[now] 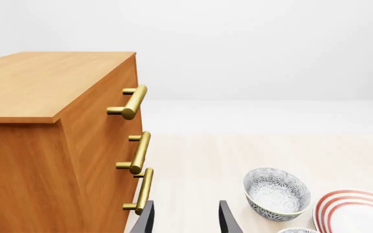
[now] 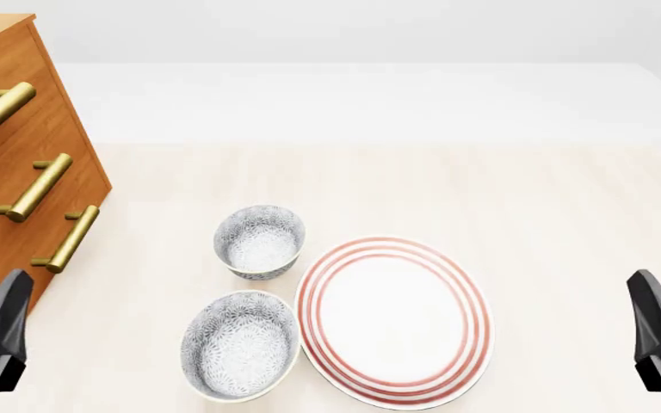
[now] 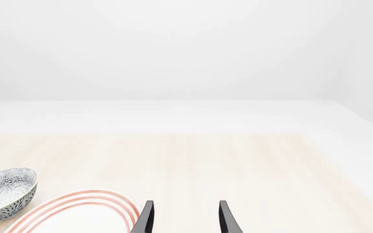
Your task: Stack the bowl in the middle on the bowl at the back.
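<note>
Two white bowls with a grey-blue floral pattern stand left of centre. The bowl at the back [image 2: 259,241] is upright and empty; it also shows in the left wrist view [image 1: 277,193] and the right wrist view [image 3: 5,194]. The bowl in the middle [image 2: 241,344] sits just in front of it, and only its rim [image 1: 298,230] shows in the left wrist view. My left gripper [image 2: 9,301] [image 1: 186,221] hovers open at the near left, apart from both bowls. At the near right my right gripper [image 2: 650,301] [image 3: 186,221] is open and holds nothing.
A big white plate with red rings [image 2: 394,320] [image 1: 358,211] [image 3: 76,213] lies right beside both bowls. A wooden dresser [image 2: 21,172] [image 1: 50,145] with brass bar handles [image 1: 134,102] stands at the left, close to my left gripper.
</note>
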Controlling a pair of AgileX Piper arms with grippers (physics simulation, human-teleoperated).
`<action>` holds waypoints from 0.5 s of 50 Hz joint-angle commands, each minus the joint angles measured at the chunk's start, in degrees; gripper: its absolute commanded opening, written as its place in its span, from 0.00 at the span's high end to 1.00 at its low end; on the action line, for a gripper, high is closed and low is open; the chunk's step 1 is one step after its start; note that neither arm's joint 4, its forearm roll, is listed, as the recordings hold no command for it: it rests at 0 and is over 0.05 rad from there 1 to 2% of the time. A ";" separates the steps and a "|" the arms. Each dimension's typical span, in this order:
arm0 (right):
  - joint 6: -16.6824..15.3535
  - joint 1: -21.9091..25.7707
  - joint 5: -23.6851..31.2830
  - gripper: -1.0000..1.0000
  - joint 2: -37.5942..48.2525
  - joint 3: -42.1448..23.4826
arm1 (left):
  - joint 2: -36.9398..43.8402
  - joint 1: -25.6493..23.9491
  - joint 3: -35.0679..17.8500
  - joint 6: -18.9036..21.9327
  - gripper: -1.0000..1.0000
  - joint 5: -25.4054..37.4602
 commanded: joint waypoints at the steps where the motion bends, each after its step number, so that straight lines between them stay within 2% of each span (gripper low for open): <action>1: 0.45 0.05 -0.08 0.00 0.46 -0.11 | 0.41 0.02 -0.13 -0.04 0.00 -0.13; 15: 0.39 0.08 -0.01 0.00 0.52 -0.08 | 1.05 -0.10 -0.10 -0.23 0.00 -0.47; 19: 0.45 0.06 -0.65 0.00 1.36 -0.09 | 2.51 -0.71 -0.56 -1.53 0.00 -1.09; 25: 0.74 -0.16 -0.12 0.00 0.86 -0.12 | 1.06 -1.69 -2.22 -1.32 0.00 1.39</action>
